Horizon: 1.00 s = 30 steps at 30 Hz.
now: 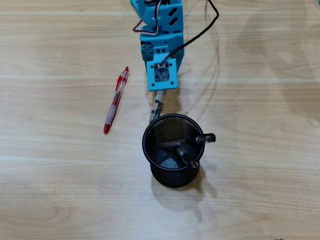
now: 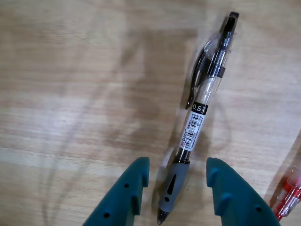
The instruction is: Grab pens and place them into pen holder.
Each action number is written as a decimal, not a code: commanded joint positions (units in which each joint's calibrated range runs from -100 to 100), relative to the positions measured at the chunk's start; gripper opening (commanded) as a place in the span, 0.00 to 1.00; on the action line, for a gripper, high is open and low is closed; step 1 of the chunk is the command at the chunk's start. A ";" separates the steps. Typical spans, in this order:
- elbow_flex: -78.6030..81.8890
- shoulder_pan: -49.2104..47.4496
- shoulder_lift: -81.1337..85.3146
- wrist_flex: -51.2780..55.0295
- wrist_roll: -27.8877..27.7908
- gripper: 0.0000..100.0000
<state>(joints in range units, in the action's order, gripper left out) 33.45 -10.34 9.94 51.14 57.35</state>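
My gripper (image 2: 178, 162) is open in the wrist view, its two teal fingers standing either side of the grey rubber grip of a grey and clear pen (image 2: 200, 110) that lies flat on the wooden table. The fingers do not touch it. From overhead only a short piece of this pen (image 1: 157, 107) shows, between the blue arm (image 1: 161, 60) and the black mesh pen holder (image 1: 172, 181). Two dark pens (image 1: 204, 139) lean inside the holder. A red pen (image 1: 116, 100) lies left of the arm, and its end (image 2: 289, 195) shows at the wrist view's right edge.
A black cable (image 1: 200, 35) runs from the arm toward the top right of the overhead view. The pen holder stands directly in front of the gripper, close to the grey pen's far end. Bare wood surrounds everything else.
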 commanded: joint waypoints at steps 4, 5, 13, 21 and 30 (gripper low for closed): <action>-1.32 0.69 -3.36 -0.62 0.14 0.19; -1.42 0.69 -3.95 -0.62 0.14 0.20; -1.60 -0.13 -8.96 -0.80 2.71 0.21; -0.78 -1.69 -13.13 -6.63 3.23 0.21; -0.78 -1.32 -13.80 -6.82 3.28 0.08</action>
<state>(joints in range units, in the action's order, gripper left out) 33.27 -11.29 -3.74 44.76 60.42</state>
